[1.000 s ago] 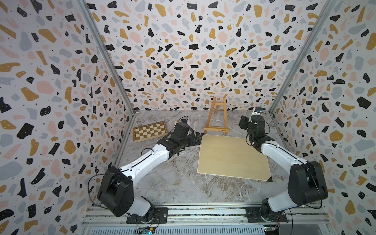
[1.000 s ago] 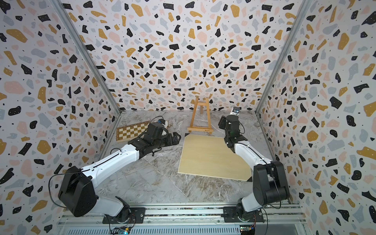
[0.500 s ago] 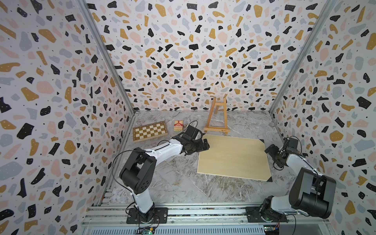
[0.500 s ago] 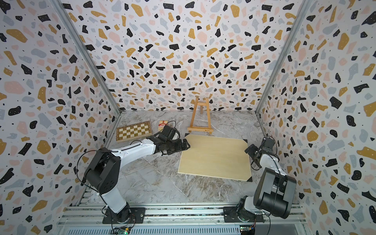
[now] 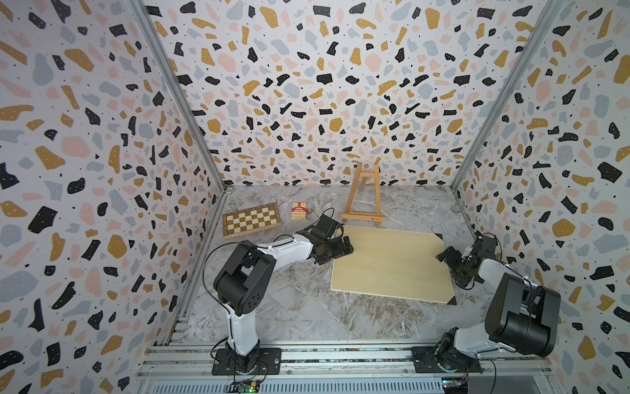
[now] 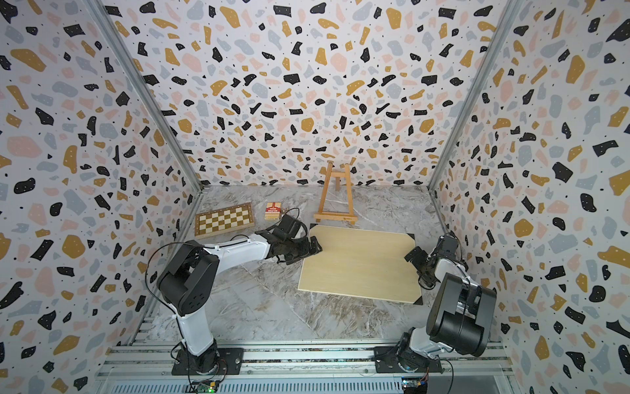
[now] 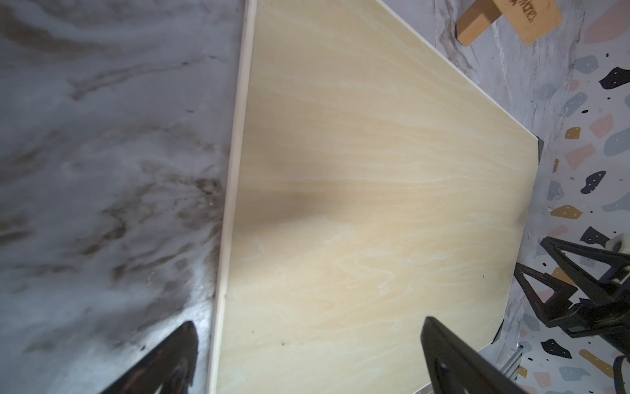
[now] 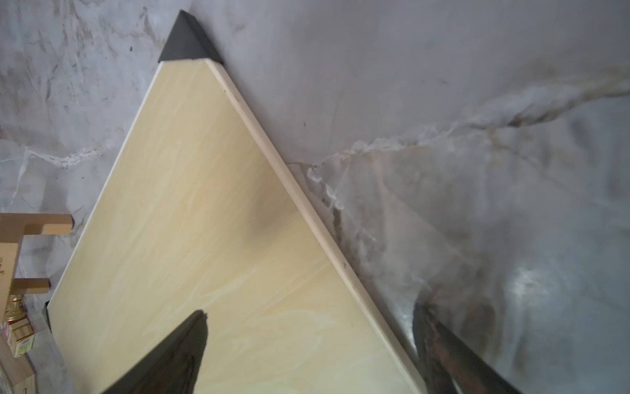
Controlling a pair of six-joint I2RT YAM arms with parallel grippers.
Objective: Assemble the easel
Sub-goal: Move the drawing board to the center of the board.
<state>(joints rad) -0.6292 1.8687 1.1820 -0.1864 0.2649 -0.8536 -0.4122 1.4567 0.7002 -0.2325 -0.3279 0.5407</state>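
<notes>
Marbled grey table point(image 5: 289, 307), boxed in by speckled walls, leaves you little spare room, so mind the big pale board point(image 5: 392, 262) first. It lies flat right of centre, thin and tight to the surface, and I judge a finger could scrape the table or skate over the top instead of getting under the edge. If you lift it from both sides and one side rises sooner, it may twist and slip free. The chessboard point(image 5: 251, 219) at the far left lies near the left arm, so a wide swing could shove it. The easel point(image 5: 364, 198) stands upright at the far side, just beyond the board's far edge. Whether they touch I cannot tell, but pushing the board away from you would likely catch its ledge and topple it. The small card box point(image 5: 298, 210) between chessboard and easel is light and easily swept aside. Your left gripper point(image 5: 345, 243) is spread wide astride the board's left edge, and your right gripper point(image 5: 453, 264) is spread across the right edge. Neither holds anything, and if one closes off-centre the board will likely pivot.
</notes>
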